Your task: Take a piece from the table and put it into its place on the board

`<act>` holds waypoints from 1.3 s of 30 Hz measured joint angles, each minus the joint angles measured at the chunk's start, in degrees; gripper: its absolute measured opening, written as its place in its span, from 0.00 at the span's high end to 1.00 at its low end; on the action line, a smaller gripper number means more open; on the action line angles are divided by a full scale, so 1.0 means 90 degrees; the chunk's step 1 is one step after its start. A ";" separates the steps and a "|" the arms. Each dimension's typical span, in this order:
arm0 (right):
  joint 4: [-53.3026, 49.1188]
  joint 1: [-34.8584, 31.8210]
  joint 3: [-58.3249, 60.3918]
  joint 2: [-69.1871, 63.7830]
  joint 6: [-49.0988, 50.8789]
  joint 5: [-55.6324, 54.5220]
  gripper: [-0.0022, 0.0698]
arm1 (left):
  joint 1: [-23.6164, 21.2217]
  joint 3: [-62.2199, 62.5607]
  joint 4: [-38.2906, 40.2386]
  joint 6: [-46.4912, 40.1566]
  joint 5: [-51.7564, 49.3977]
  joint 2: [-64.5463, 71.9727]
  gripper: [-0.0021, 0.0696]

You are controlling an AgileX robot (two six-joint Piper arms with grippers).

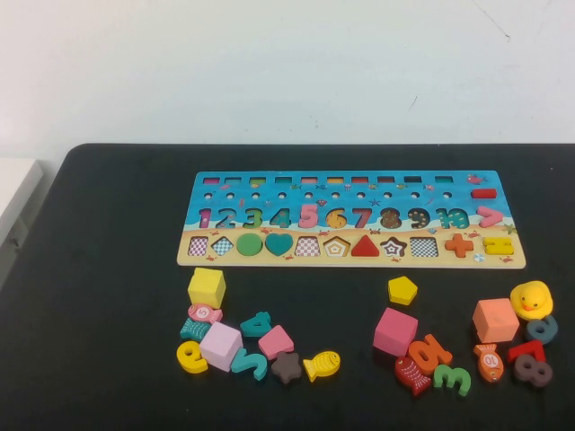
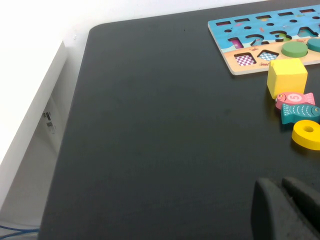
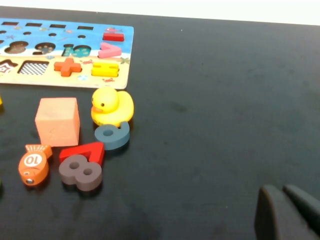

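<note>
Three views here, and only the high one takes in the whole board [image 1: 350,218], lying across the far half of the black table [image 1: 108,296]. Its pentagon hollow [image 1: 336,246] sits in the sandy strip, between a checkered square and the red triangle [image 1: 365,246]. The yellow pentagon piece [image 1: 402,289] rests flat on the table, just off the board's near edge, at about four o'clock from that hollow and at twelve o'clock from the pink cube [image 1: 395,331]. Neither arm shows in the high view.

Over to the left wrist view: the left gripper [image 2: 282,192] pokes in at the frame's corner, well above bare table, fingers pressed together. It catches the board's left end, the yellow cube [image 2: 286,77] and a yellow ring [image 2: 306,134], but not the pentagon.

Right wrist view now: the right gripper [image 3: 285,197] is closed on nothing, over bare table. This view alone gives a close look at the rubber duck [image 3: 112,106], the salmon cube [image 3: 58,121], the orange fish [image 3: 34,164] and the brown 8 [image 3: 81,172]. Only a sliver of the pentagon is seen here, at the left edge.
</note>
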State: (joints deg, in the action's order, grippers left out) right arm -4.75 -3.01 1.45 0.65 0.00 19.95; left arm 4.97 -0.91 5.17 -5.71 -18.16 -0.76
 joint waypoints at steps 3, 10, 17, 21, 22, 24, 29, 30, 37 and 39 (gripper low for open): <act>0.0000 0.0000 0.0000 0.0000 0.0000 -0.0123 0.94 | 0.0000 0.0000 0.0000 0.0000 0.0000 0.0000 0.97; 0.0000 0.0000 0.0036 0.0000 0.0000 -0.1585 0.94 | 0.0000 0.0000 0.0000 0.0000 0.0000 0.0000 0.97; -0.0011 0.0000 0.0036 0.0000 0.0000 -0.3860 0.94 | 0.0000 0.0000 0.0000 0.0000 0.0000 0.0000 0.97; -0.0011 0.0000 0.0036 0.0000 0.0000 -0.4505 0.94 | 0.0000 0.0000 0.0000 0.0000 0.0000 0.0000 0.97; -0.0011 0.0000 0.0036 0.0000 0.0000 -0.4550 0.94 | 0.0000 0.0000 0.0000 0.0000 0.0000 0.0000 0.97; -0.0021 0.0000 0.0036 0.0000 0.0000 -0.4562 0.94 | 0.0000 0.0000 0.0000 0.0000 0.0000 0.0000 0.97; -0.0053 0.0000 0.0036 0.0000 -0.0092 -0.4650 0.94 | 0.0000 0.0000 0.0000 0.0000 0.0000 0.0000 0.97; -0.0120 0.0000 0.0036 0.0000 -0.0096 -0.4667 0.94 | 0.0000 0.0000 0.0000 0.0000 0.0000 0.0000 0.97; -0.1194 0.0000 -0.1386 0.0000 -0.0085 -0.2431 0.94 | 0.0000 0.0000 0.0000 0.0000 0.0000 0.0000 0.97; -0.1204 0.0000 -0.2043 -0.0163 -0.0050 -0.1618 0.94 | 0.0000 0.0000 0.0000 0.0000 0.0000 0.0000 0.97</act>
State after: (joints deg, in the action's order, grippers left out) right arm -15.59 -3.01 -16.93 -0.82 -0.45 5.39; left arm 4.97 -0.91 5.17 -5.71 -18.16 -0.76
